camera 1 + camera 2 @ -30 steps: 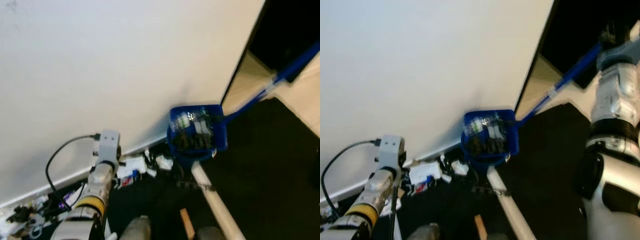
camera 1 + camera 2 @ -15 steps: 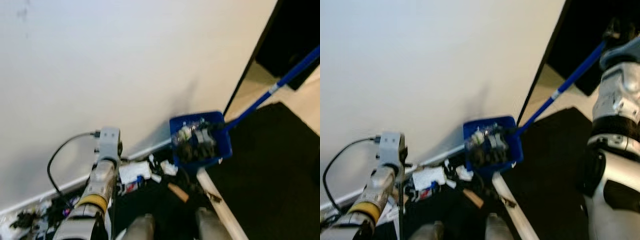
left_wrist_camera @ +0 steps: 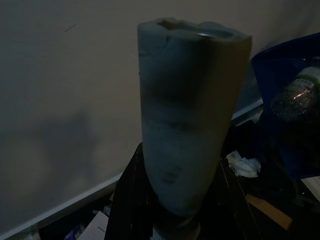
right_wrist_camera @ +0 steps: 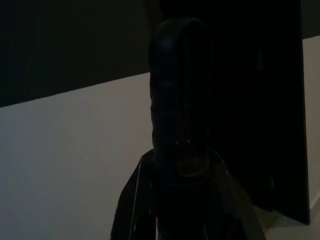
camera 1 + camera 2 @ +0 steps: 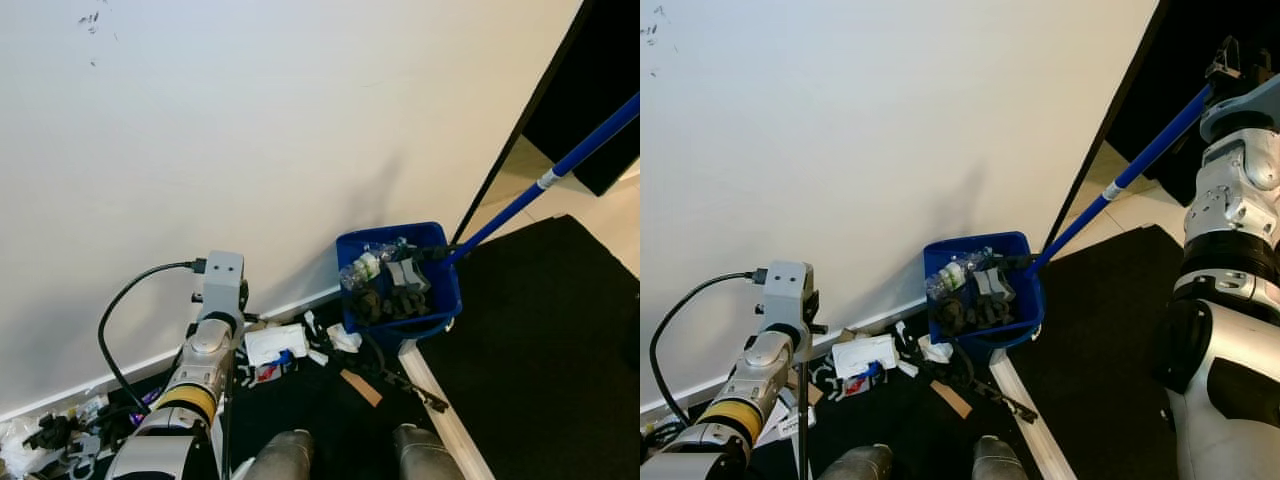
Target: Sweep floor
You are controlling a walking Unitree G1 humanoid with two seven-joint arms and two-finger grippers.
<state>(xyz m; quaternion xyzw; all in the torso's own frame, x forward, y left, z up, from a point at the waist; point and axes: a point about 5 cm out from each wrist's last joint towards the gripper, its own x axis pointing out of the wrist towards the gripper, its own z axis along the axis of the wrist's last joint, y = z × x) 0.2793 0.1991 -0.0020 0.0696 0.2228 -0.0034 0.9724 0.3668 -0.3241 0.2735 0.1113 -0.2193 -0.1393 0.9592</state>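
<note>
**Desk:** What are the grippers doing?

**Operator:** I am seeing the right gripper [image 5: 1237,62] raised high by the dark doorway, wrapped around the top of a blue handle [image 5: 1127,173]; in its wrist view the black fingers [image 4: 131,200] are sitting tight against a dark rounded grip. The left gripper [image 3: 172,220] is clamped on a pale grey foam-like broom grip [image 3: 187,120], which is standing up between its fingers. From the head camera I am only seeing that arm's wrist and camera block [image 5: 221,282], with a black cable [image 5: 120,320] looping off it.

**Desk:** And where is that handle running?

**Operator:** It is slanting down to a blue dustpan [image 5: 400,285] sitting at the foot of the white wall [image 5: 250,130], right beside the door frame. The pan is holding a clear plastic bottle [image 5: 366,265] and dark scraps.

**Desk:** The floor?

**Operator:** A black mat [image 5: 540,340] is lying to the right, with a pale wooden strip [image 5: 440,405] along its edge. Litter [image 5: 275,345], meaning white paper, a small carton and black bits, is lying along the white baseboard [image 5: 120,375] just left of the pan, with more tangled at the far left. The robot's two feet [image 5: 345,455] are standing just short of the mess.
</note>
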